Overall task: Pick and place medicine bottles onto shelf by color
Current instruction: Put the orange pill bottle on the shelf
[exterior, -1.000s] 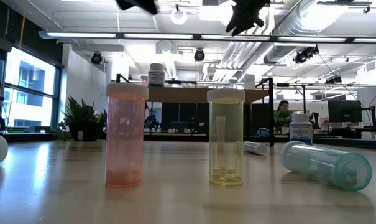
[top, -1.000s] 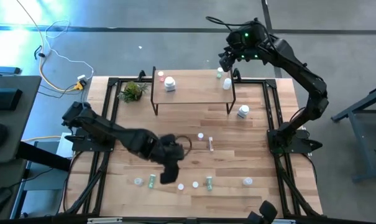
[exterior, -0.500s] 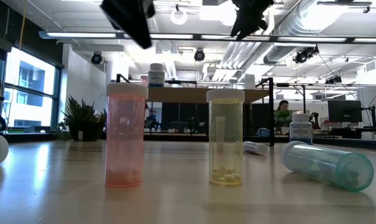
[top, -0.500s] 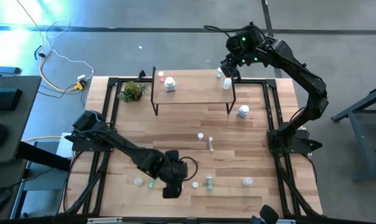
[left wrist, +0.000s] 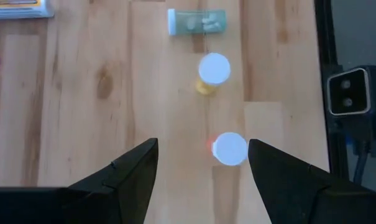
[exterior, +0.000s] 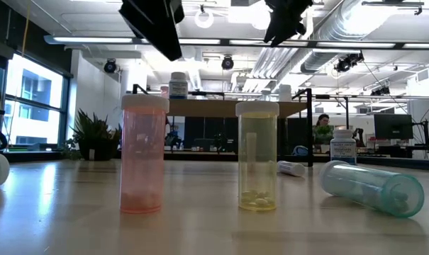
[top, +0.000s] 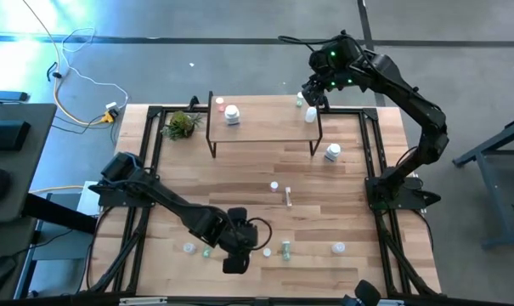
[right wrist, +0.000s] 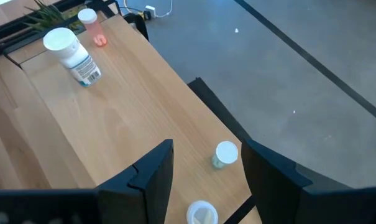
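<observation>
My left gripper [top: 234, 255] [left wrist: 203, 149] is open near the table's near edge, pointing down well above a pink vial with a white cap [left wrist: 229, 149] [exterior: 142, 152] that stands upright. A yellow vial [left wrist: 213, 70] [exterior: 257, 156] stands beside it. A green vial [left wrist: 197, 22] [exterior: 374, 188] lies on its side. My right gripper [top: 312, 89] [right wrist: 207, 148] is open above the right end of the shelf [top: 261, 119], over a green vial [right wrist: 225, 154] and a white bottle [right wrist: 203, 213]. A white bottle [right wrist: 69, 53] and a pink vial [right wrist: 88, 22] stand at the shelf's left end.
More vials stand along the near edge [top: 189, 248] [top: 338, 248]. A white jar [top: 332, 153] is right of the shelf, and two small bottles [top: 274, 185] are mid-table. A plant [top: 182, 125] sits at the far left. The low camera [left wrist: 346, 93] stands at the near edge.
My left gripper has moved toward the table's near edge and come lower, ending over the row of vials there; most of the travel came in the first half second. My right gripper has stayed above the shelf's right end. No bottle has moved.
</observation>
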Controlling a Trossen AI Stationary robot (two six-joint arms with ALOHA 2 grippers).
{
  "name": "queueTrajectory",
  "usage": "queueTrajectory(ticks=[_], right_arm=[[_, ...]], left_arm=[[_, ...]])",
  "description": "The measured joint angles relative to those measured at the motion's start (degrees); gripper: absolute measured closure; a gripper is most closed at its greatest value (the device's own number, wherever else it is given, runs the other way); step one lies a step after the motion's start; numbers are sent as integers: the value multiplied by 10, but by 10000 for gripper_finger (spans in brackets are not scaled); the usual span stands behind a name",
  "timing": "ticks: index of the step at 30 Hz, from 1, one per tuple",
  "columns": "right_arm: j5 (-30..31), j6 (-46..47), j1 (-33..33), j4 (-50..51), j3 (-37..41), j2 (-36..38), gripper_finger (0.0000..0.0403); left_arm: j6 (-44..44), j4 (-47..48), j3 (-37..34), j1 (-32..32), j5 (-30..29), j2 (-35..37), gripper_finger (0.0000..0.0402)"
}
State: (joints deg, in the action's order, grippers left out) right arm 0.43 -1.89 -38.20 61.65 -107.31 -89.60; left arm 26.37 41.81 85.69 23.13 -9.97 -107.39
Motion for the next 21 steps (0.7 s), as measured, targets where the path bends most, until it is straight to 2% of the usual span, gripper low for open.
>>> queueTrajectory(ticks=[11,21], right_arm=[[0,6,0,3,0,0,222],[0,10,0,3,0,0,222]], left_arm=[[30,-117,-76,18,3,0,163],[26,-132,-82,25,7,-35,163]])
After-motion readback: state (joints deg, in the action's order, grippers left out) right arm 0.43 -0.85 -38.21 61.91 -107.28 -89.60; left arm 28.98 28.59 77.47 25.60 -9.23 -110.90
